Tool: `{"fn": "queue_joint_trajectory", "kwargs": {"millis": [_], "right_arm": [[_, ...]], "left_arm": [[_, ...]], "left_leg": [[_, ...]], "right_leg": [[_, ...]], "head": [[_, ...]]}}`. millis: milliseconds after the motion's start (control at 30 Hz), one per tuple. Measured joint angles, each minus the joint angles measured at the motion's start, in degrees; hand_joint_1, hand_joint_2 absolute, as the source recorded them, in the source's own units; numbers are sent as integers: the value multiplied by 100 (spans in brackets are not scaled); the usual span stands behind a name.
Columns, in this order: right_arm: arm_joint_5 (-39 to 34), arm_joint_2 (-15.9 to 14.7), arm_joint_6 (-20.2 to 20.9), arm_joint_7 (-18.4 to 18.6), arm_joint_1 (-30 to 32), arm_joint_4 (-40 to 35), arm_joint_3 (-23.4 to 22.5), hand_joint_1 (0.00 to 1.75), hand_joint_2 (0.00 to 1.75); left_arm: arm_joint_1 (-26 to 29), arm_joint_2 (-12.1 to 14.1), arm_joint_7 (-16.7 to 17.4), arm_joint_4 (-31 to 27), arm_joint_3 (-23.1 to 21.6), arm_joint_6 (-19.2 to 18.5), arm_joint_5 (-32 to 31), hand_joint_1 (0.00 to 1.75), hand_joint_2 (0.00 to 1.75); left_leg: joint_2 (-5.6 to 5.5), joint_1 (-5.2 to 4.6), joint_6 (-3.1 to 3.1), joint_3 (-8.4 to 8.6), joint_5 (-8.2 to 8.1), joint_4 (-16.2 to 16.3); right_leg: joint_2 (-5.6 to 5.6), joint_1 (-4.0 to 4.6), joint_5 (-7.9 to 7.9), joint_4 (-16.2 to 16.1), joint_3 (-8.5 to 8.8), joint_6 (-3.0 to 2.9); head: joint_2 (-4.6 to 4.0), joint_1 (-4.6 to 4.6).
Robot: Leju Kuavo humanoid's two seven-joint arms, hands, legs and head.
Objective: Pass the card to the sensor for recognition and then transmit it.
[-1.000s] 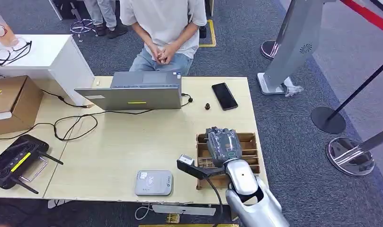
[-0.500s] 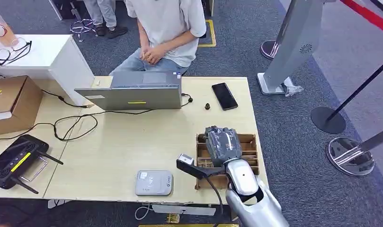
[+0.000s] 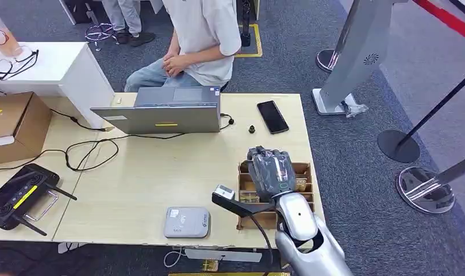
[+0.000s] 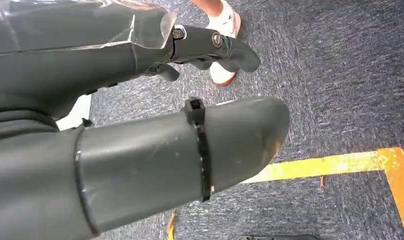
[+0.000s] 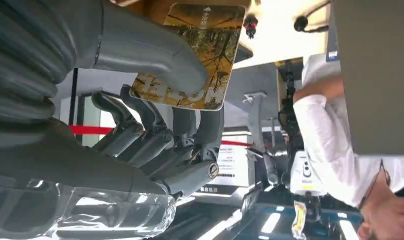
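Pinching the card (image 5: 190, 55) between the thick thumb and the darker fingers (image 5: 197, 125) of the right hand (image 3: 271, 171), thumb pressing on the printed autumn-coloured face, much of the card sticking out past the grip. Hovering over the brown slotted card box (image 3: 303, 198), with that hand covering much of the box's middle in the head view. Hanging down beside the body with the left hand (image 4: 140, 150), over blue carpet and a yellow floor line, fingers apart and holding nothing.

Sitting just beside the card box, toward the table's near edge: the grey card reader (image 3: 187, 222), flat on the pale wooden table (image 3: 161, 172). Lying farther from the box, at the table's far edge: a dark phone (image 3: 272, 117) and an open laptop (image 3: 164, 112), with a person (image 3: 201, 34) seated beyond.

Likely just lifting the card clear, with the move to the reader not yet begun. Risking a slip or a twist in so shallow a pinch, dropping the card back into the slots or onto the table. Risking, too, catching the card's free edge on the box's dividers while swinging sideways, or presenting it tilted and too high for the reader to register.
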Motion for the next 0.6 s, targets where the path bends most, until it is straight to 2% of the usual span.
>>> {"fn": "queue_joint_trajectory", "kwargs": {"millis": [600], "right_arm": [[20, 0, -105, -151, 102, -588, 0, 175, 175]], "left_arm": [[1, 0, -9, 0, 24, 63, 35, 0, 0]], "left_leg": [[0, 0, 0, 0, 0, 0]], "right_leg": [[0, 0, 0, 0, 0, 0]], "head": [[0, 0]]}}
